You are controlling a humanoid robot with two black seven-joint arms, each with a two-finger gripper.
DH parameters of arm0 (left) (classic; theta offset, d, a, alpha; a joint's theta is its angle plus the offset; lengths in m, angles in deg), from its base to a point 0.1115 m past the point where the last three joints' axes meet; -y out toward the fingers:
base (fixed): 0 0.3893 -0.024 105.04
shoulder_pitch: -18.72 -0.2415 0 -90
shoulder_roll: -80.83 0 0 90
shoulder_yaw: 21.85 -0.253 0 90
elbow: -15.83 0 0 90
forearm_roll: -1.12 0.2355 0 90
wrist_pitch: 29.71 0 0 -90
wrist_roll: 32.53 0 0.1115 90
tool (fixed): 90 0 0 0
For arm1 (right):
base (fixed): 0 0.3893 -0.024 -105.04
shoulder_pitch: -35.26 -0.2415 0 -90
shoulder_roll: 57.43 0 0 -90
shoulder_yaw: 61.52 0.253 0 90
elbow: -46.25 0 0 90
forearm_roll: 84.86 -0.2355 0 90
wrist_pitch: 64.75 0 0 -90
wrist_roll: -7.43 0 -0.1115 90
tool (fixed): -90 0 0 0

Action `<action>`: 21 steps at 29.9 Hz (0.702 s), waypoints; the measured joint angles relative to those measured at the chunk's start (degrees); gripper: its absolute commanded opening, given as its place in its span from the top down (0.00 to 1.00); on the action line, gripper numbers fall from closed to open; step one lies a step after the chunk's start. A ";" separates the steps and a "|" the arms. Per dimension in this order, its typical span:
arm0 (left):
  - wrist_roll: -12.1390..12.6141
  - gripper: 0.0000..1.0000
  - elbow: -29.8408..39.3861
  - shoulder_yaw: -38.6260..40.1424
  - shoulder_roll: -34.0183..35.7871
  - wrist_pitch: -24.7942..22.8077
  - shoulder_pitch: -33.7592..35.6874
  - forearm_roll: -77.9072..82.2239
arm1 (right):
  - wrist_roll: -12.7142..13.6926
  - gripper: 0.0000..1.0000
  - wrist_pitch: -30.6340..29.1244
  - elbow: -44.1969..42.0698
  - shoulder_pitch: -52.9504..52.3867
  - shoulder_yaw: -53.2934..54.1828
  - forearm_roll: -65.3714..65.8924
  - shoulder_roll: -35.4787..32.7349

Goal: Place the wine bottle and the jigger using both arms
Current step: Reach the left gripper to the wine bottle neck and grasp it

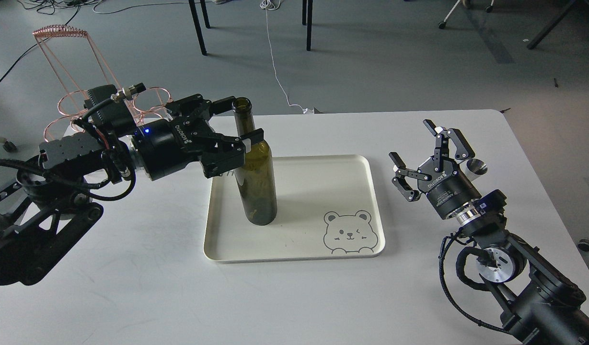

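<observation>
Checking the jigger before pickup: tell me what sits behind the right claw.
Behind the right claw, the jigger stands on the white table. Only its open steel rim and upper cone show; the claw covers its lower part.
</observation>
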 measured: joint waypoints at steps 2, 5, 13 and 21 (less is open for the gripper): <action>0.00 0.22 -0.03 -0.02 -0.06 0.00 0.02 0.00 | 0.00 0.01 0.00 0.00 0.00 0.00 0.00 0.00; -0.01 0.25 -0.08 -0.04 -0.10 0.00 0.04 0.00 | 0.00 0.01 0.00 0.00 0.00 0.00 0.00 0.00; -0.01 0.33 -0.13 -1.14 -0.11 0.06 0.18 0.00 | 0.00 0.01 0.00 0.00 0.00 0.07 0.00 -0.03; -0.01 0.37 -0.13 -1.23 -0.09 0.08 1.04 -0.01 | 0.00 0.01 0.00 0.00 0.00 0.07 0.00 -0.04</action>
